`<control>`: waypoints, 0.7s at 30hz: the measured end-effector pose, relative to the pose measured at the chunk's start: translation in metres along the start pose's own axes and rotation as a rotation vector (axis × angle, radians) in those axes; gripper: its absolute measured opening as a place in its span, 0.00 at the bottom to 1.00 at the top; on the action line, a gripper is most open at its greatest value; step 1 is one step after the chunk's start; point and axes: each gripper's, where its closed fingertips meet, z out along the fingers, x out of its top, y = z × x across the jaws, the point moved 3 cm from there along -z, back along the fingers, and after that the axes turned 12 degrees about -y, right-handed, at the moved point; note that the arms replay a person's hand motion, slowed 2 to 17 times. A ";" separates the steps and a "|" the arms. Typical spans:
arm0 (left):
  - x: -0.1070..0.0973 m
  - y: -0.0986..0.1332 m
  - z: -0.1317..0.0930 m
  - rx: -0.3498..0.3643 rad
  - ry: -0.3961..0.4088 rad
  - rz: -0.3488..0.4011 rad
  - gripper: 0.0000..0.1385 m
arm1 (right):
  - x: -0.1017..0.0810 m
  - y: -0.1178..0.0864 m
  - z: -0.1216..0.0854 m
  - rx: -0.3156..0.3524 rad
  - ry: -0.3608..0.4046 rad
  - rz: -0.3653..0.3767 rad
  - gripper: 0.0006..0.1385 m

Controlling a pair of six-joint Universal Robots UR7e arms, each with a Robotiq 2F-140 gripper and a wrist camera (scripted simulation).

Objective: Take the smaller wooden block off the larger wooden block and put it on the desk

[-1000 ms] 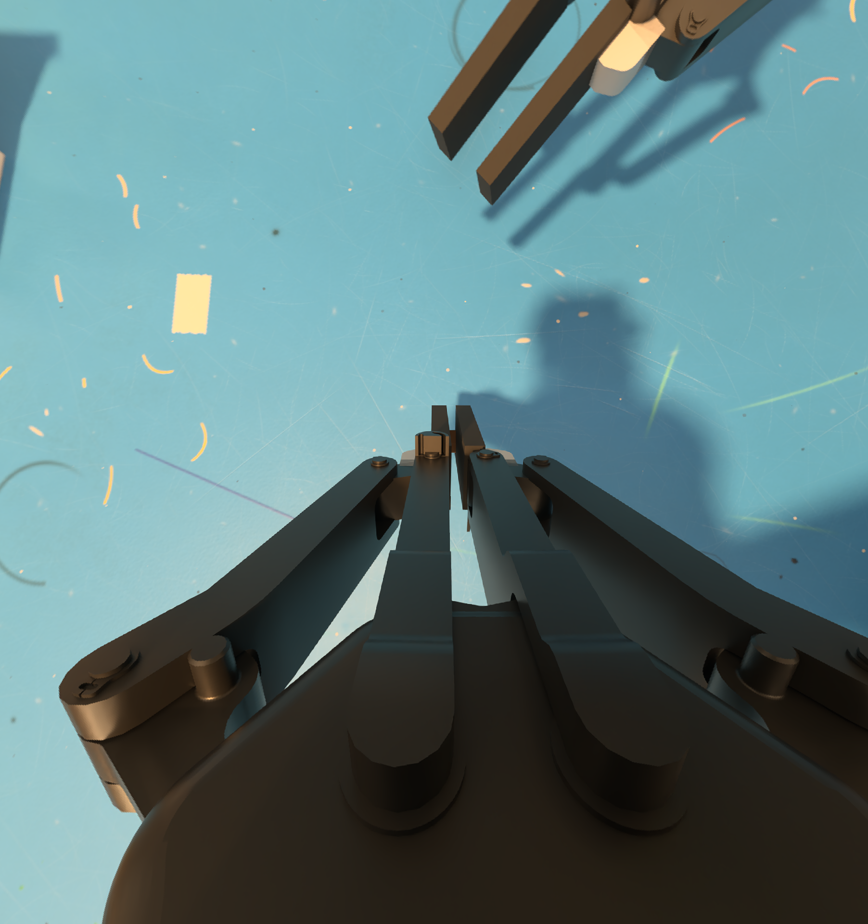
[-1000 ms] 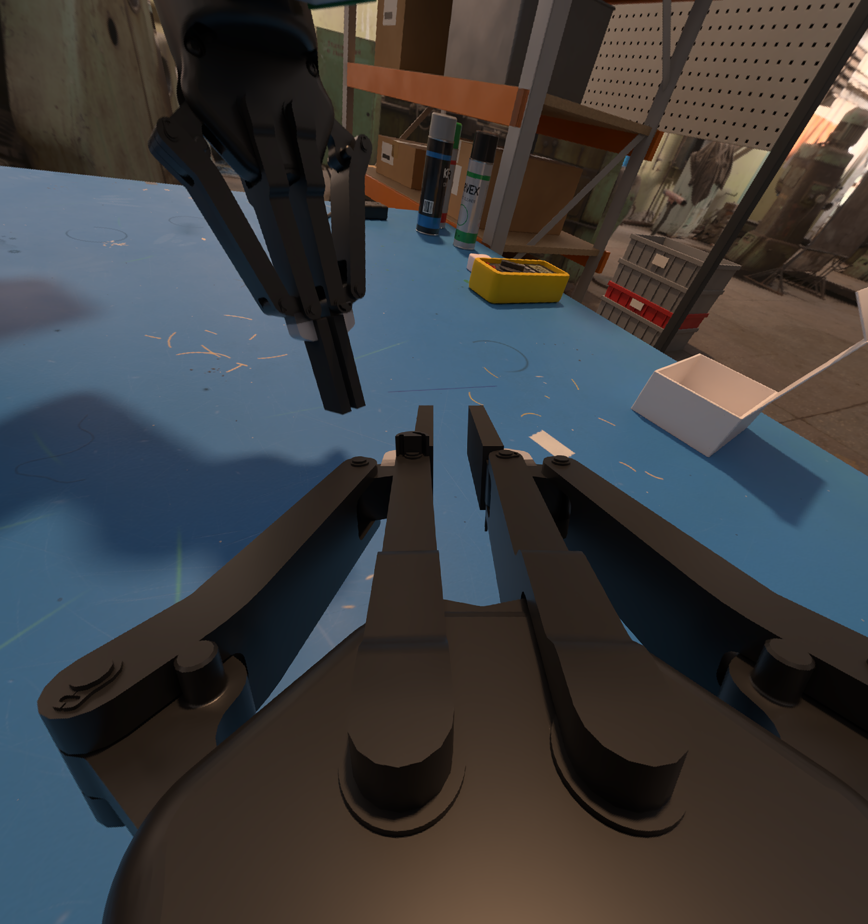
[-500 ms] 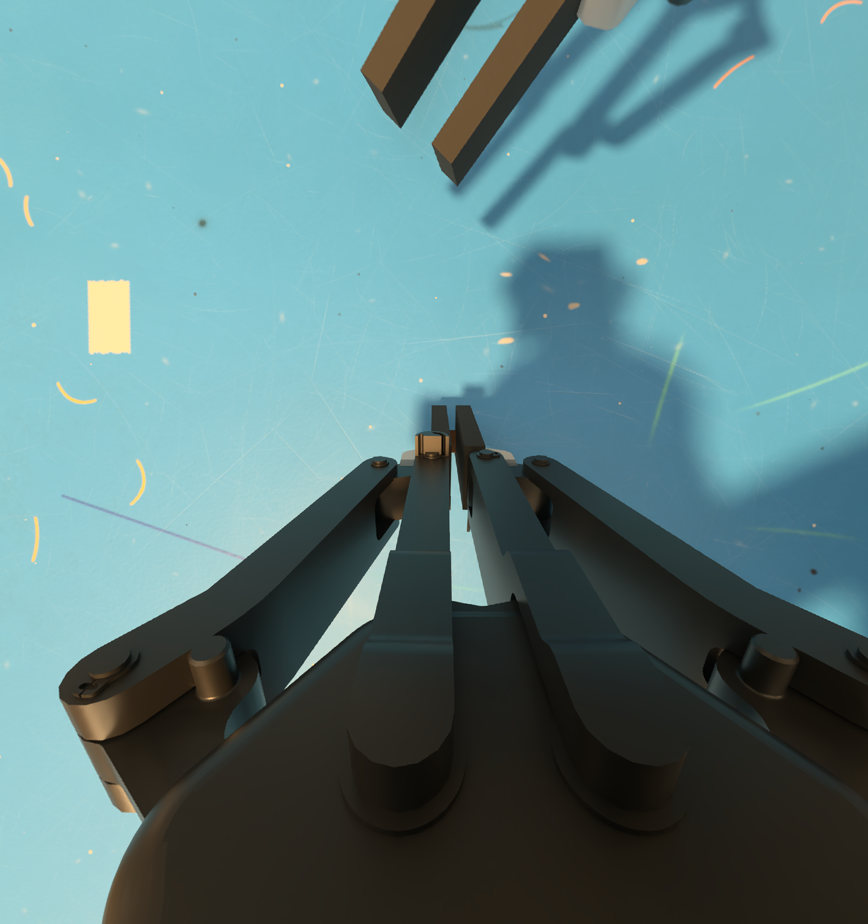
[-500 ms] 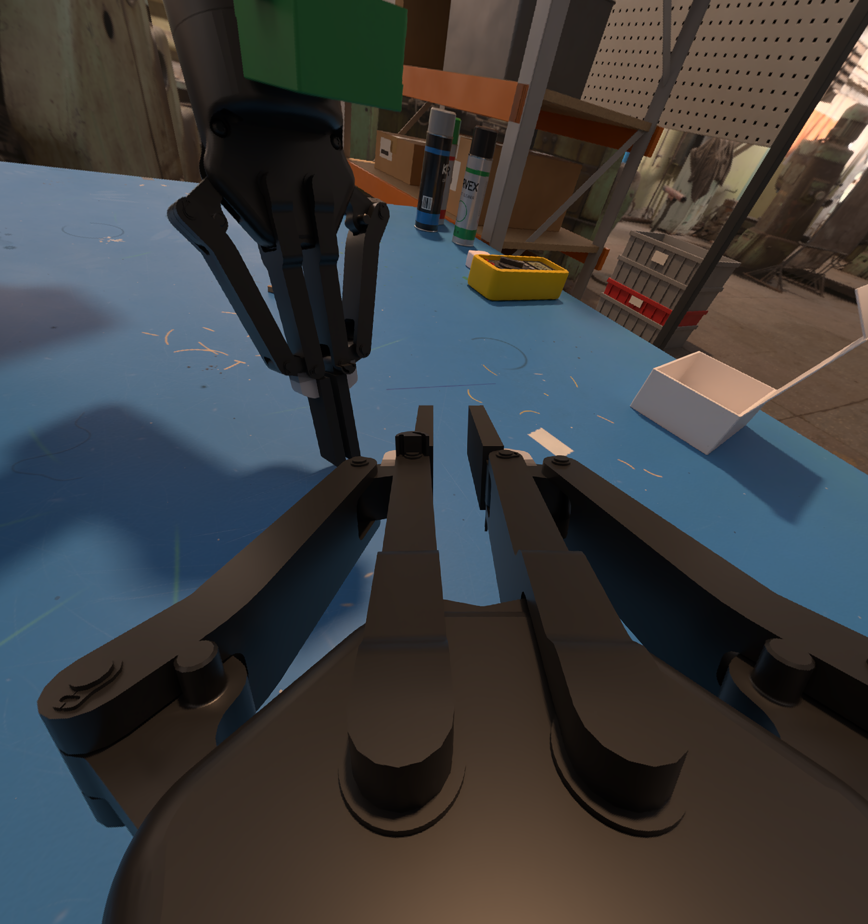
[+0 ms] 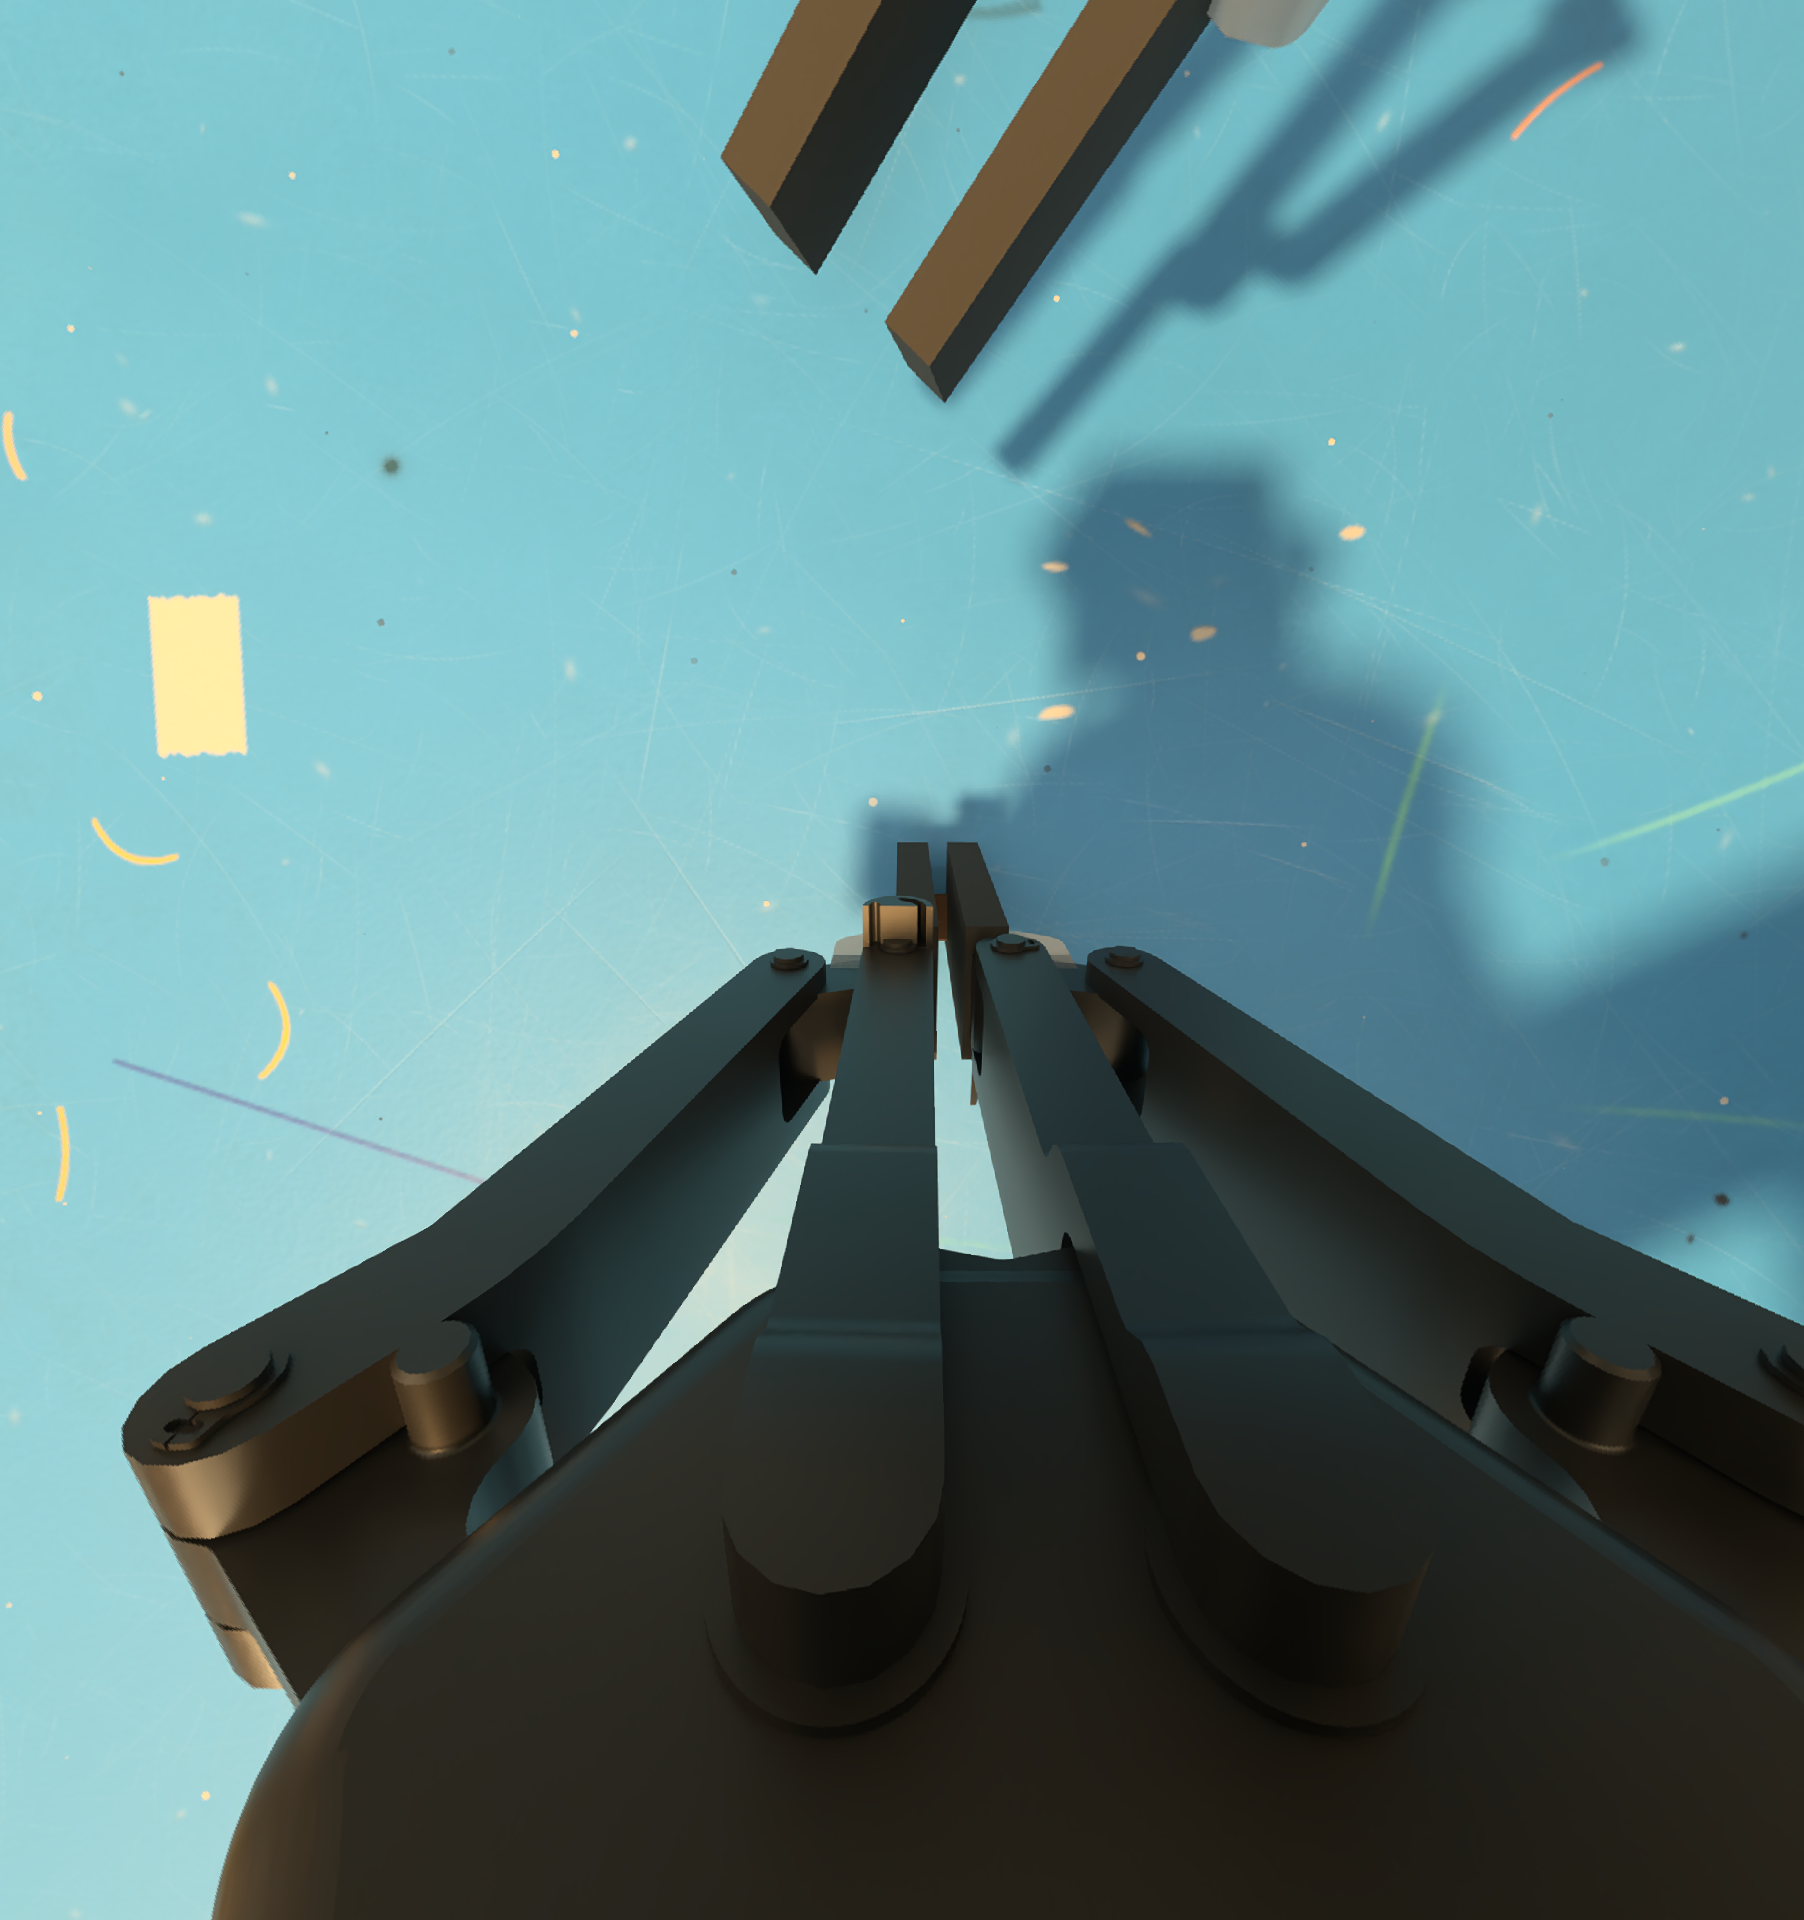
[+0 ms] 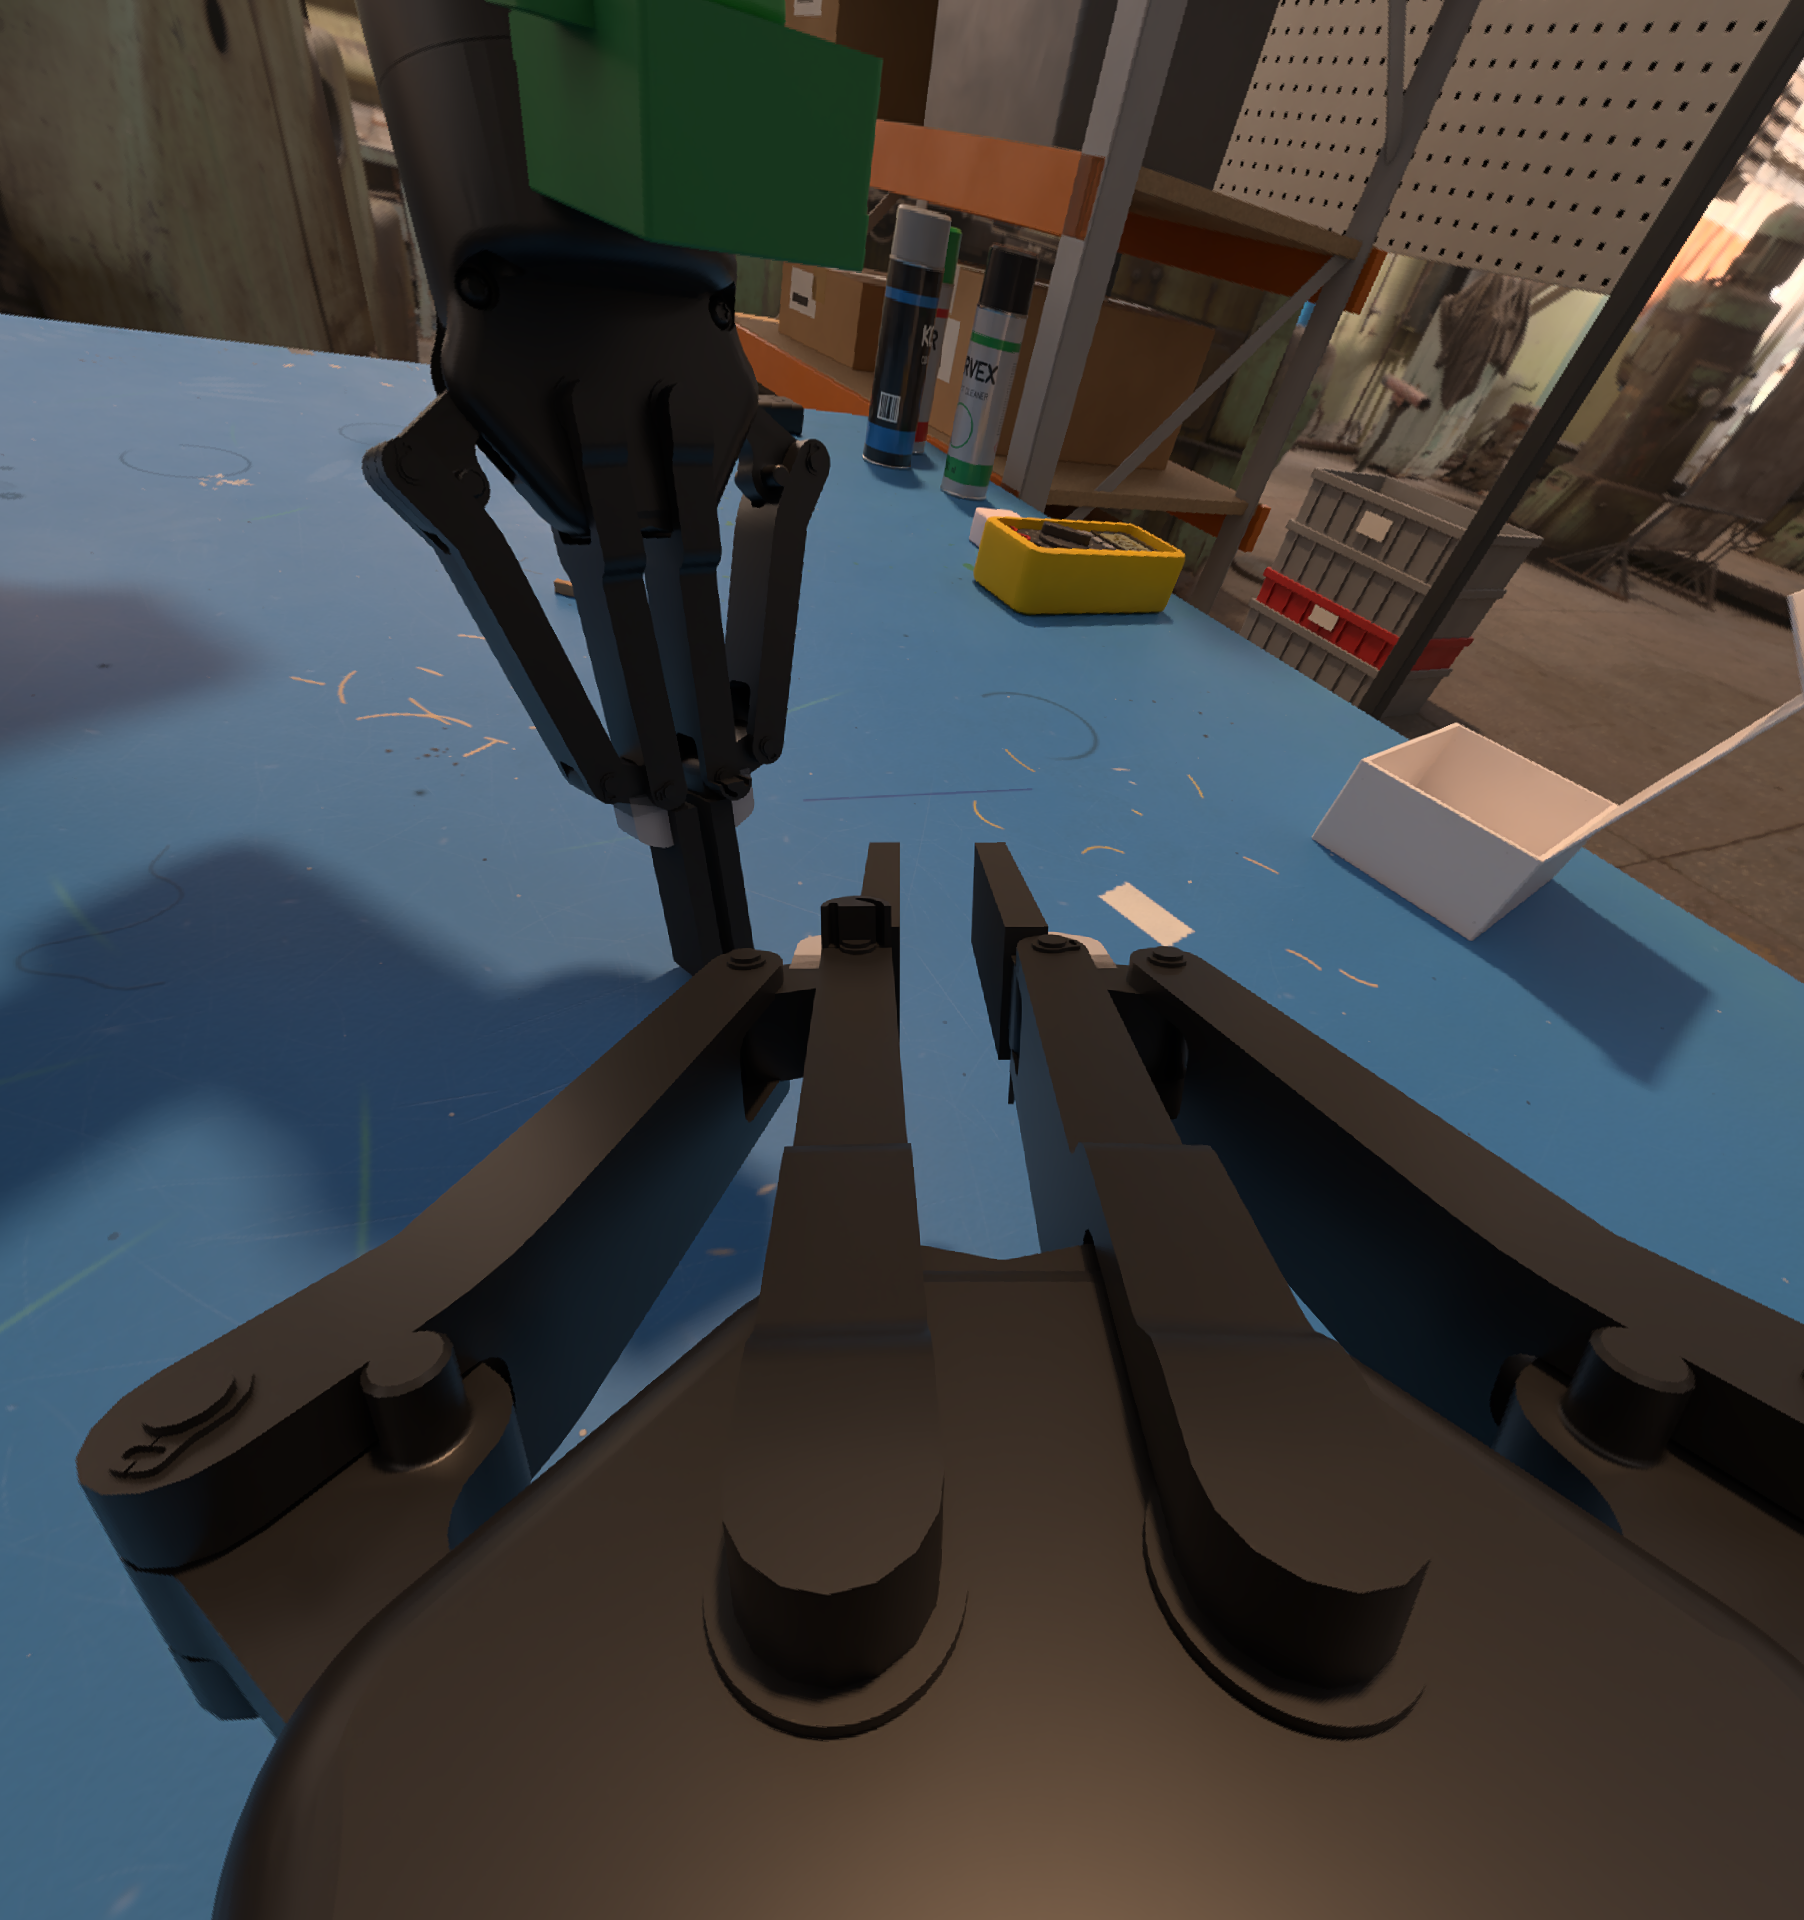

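Left black two-finger gripper (image 5: 934, 868): fingers nearly closed, holding the small wooden block, poised over the scuffed blue tabletop (image 5: 462, 468). Right black two-finger gripper (image 6: 937, 883): fingers slightly parted, empty. Wooden blocks: small one just visible between the left fingertips, a bit of brown wood behind the left claw in the right view. White open box (image 6: 1449, 821): far right.

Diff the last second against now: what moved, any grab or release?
The left claw came down toward the desk and closer to the right claw, ending just left of it; its view slid too, the tape strip shifting left and down. No grab or release. Unchanged: left claw nearly closed on the small wooden block, right claw slightly apart and still, white box and yellow tray in place. The small wooden block is just in view between the left fingertips.
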 end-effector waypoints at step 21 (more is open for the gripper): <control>0.003 -0.004 -0.002 0.015 0.015 -0.024 0.18 | -0.002 -0.001 0.003 0.001 -0.012 -0.003 0.13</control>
